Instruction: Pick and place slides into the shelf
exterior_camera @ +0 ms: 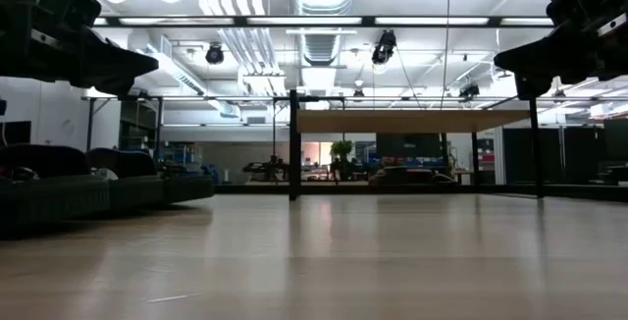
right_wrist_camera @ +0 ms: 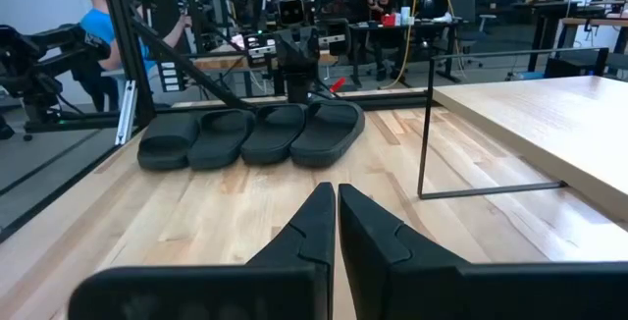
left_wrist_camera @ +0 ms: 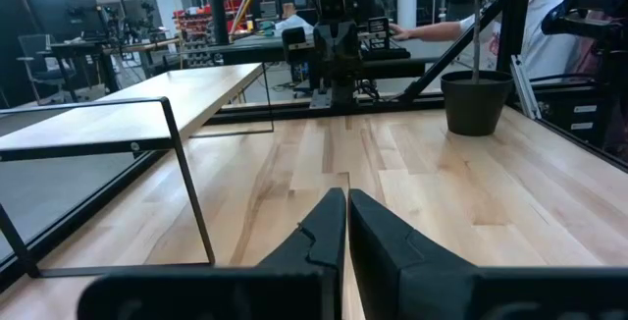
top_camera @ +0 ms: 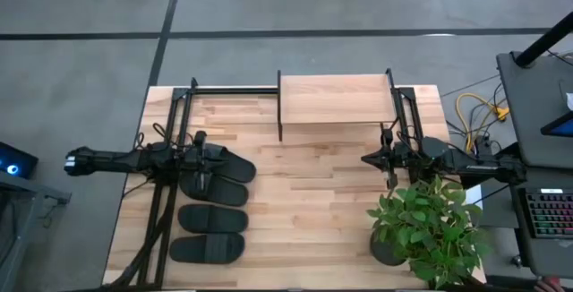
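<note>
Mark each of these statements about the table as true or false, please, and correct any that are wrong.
1. All four slides lie in a row on the table. True.
2. A slide already sits on the shelf. False: its plank top is bare, and all the slides are on the table.
3. The left gripper holds a slide. False: it is shut on nothing, above the slide at the row's shelf end.
4. The right gripper is shut and empty. True.
5. A potted plant stands beside the slides. False: it stands on the right arm's side, across the table from them.
</note>
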